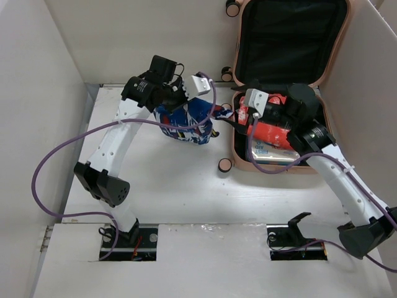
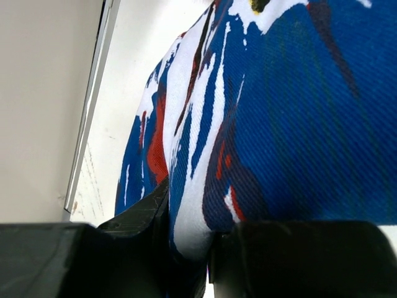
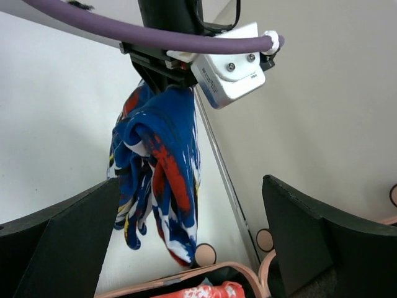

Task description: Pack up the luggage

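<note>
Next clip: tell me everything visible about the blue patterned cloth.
The cloth looks like woven fabric, mostly blue with white and red streaks and bits of yellow. It is bunched into folds and hangs from the left gripper, which is shut on its upper part. It hangs over the table just left of the open luggage, outside it. Whether its lowest fold brushes the rim cannot be told.

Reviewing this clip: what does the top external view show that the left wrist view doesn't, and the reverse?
Only top external: the open luggage with a red item in its base, and the right arm reaching over it. Only left wrist: a close-up of the cloth weave, pinched between black fingers. Both: that blue, white and red cloth, held by the left pincer, and the white table.
</note>
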{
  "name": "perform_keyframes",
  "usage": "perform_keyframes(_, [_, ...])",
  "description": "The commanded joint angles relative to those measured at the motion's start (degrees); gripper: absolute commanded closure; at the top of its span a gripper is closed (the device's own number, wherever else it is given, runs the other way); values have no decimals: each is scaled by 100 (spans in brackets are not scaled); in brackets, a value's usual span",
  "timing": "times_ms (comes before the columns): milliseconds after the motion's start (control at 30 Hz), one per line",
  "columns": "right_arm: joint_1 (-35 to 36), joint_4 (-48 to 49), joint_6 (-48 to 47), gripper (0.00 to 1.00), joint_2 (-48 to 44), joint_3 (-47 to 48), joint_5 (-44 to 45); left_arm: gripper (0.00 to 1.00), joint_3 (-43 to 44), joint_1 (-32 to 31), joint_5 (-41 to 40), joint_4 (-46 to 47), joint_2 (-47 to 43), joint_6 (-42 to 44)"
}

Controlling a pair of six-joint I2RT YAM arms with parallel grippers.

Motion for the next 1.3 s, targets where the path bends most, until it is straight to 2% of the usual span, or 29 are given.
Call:
perform_keyframes(0, [-68,229,-75,0,348,47,-417,100,94,-57,8,550,-459,217])
perform_keyframes(200, [-199,229,65,0,1596,514,-1285,100,94,-162,-98,681,-459,33])
perform_keyframes(367, [117,439,119,0,1660,111,-1218,100,41,-163,-150,786,-459,-178])
perform_keyframes(533, [231,1431,821,0,1527,-645,-1068,100,41,-163,-203,787,-459,-301])
perform_keyframes(700, [573,2309,1470,0,1808,-882,-524,100,102,-163,-309,839,-354,-485])
perform_keyframes(867, [627,4436,2832,0,2018,-1393,100,100,164,-163,-309,839,-301,-679])
perform_keyframes(1033, [838,4614,2939,0,2256,-1340,1198,100,269,-163,-90,778,-301,-907])
perform_keyframes(1067, [838,4675,2940,2,2257,-1392,1200,100,269,-163,-19,726,-301,-969])
perform_keyframes(1100, [838,4798,2992,6,2413,-1393,1200,100,269,-163,112,725,-301,-969])
perform_keyframes(1167, [759,4860,3141,41,2546,-1201,1130,100,269,-163,227,664,-301,-969])
perform_keyframes(1200, [759,4861,3342,55,2660,-1139,1043,100,269,-163,228,664,-301,-969])
perform_keyframes(1233, [680,4921,3414,66,2713,-1086,946,100,269,-163,228,664,-353,-969])
perform_keyframes(1267, [627,4922,3467,86,2714,-1085,675,100,217,-163,228,664,-354,-969])
